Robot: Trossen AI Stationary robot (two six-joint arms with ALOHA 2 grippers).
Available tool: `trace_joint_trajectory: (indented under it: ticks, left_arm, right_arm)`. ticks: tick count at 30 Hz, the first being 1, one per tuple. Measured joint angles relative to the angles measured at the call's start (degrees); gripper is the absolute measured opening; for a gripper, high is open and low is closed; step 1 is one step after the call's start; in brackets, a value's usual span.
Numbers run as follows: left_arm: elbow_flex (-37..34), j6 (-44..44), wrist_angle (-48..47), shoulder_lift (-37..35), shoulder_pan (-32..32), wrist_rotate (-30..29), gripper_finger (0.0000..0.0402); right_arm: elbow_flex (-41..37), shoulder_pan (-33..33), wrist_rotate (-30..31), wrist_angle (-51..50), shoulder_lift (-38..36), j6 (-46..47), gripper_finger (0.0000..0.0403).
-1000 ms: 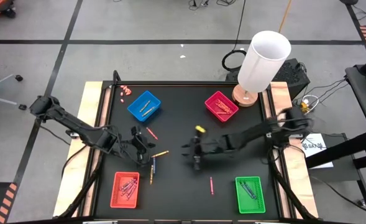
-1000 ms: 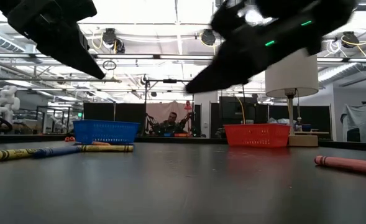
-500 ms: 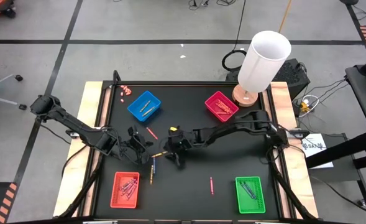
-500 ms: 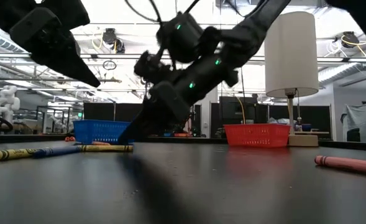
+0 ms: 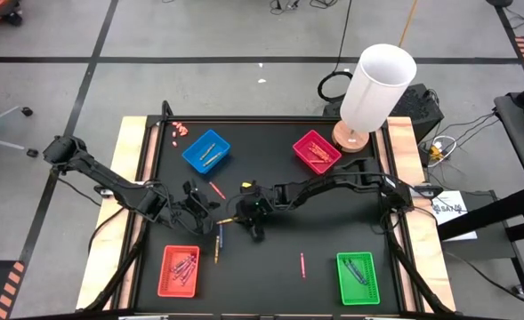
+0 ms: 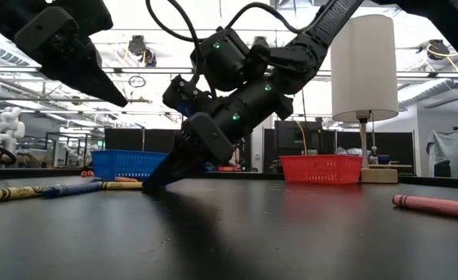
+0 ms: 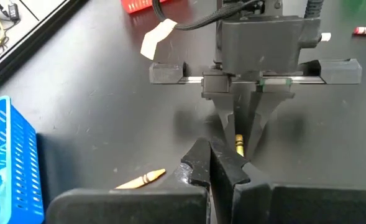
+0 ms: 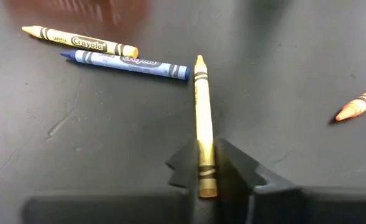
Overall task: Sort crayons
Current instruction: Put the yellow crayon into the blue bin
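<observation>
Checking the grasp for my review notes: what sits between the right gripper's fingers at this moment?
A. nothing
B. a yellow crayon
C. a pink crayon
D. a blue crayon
B: in the right wrist view the right gripper has its fingers on either side of a yellow crayon lying on the table, while the blue crayon lies apart, untouched.

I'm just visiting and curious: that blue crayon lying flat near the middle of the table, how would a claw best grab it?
From straight above, pinching the blue crayon across its thin width near its blunt end. It lies flat on the table, and a yellow crayon sits close along one side, so the blunt end probably gives both fingers room. The right claw is closing on another yellow crayon that way.
</observation>
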Motion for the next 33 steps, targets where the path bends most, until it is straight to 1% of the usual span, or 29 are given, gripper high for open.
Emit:
trace_joint_trajectory:
  ticks: [2, 3, 6, 8, 11, 15, 18, 22, 24, 26, 30, 33]
  left_arm:
    - [0.0, 0.0, 0.0, 0.0, 0.0, 0.0, 0.0]
    - [0.0, 0.0, 0.0, 0.0, 0.0, -0.1, 0.0]
    - [0.0, 0.0, 0.0, 0.0, 0.0, -1.6, 0.0]
    - [0.0, 0.1, 0.0, 0.0, 0.0, -2.7, 0.0]
    - [0.0, 0.0, 0.1, 0.0, 0.0, -3.6, 0.0]
    - [0.0, 0.0, 0.3, 0.0, 0.0, -3.7, 0.0]
    - [0.0, 0.0, 0.6, 0.0, 0.0, -3.7, 0.0]
    - [0.0, 0.0, 0.8, 0.0, 0.0, -3.7, 0.0]
    - [0.0, 0.0, 1.6, 0.0, 0.0, -3.7, 0.0]
    - [0.0, 0.0, 2.3, 0.0, 0.0, -3.7, 0.0]
    - [0.0, 1.3, 4.1, 0.0, 0.0, -3.9, 0.0]
    - [0.0, 3.3, 7.1, 0.0, 0.0, -3.9, 0.0]
  right_arm:
    - [0.0, 0.0, 0.0, -0.1, 0.0, -0.2, 0.0017]
    - [0.0, 0.1, 0.0, -0.2, 0.0, -0.5, 0.001]
    - [0.0, 0.2, 0.3, -1.5, -0.9, -1.1, 0.0013]
    - [-0.2, 0.2, 0.2, -4.1, -2.3, -1.3, 0.0013]
    - [-0.4, 0.2, 0.2, -10.2, -5.9, -2.1, 0.0005]
    - [-0.4, 0.6, 0.2, -18.9, -12.4, -2.8, 0.0005]
    - [-0.5, 1.7, -1.5, -26.4, -17.2, -3.7, 0.0004]
    - [-4.4, 3.9, -1.6, -31.0, -23.4, -3.6, 0.0003]
    - [-8.5, 5.0, -1.6, -27.8, -26.8, -2.5, 0.0003]
    - [-14.6, 6.1, -1.5, -20.1, -29.8, -0.9, 0.0003]
    - [-28.0, 8.1, -1.4, 2.8, -32.8, 3.7, 0.0003]
    - [-35.1, 9.1, 0.5, 20.5, -33.1, 5.9, 0.0003]
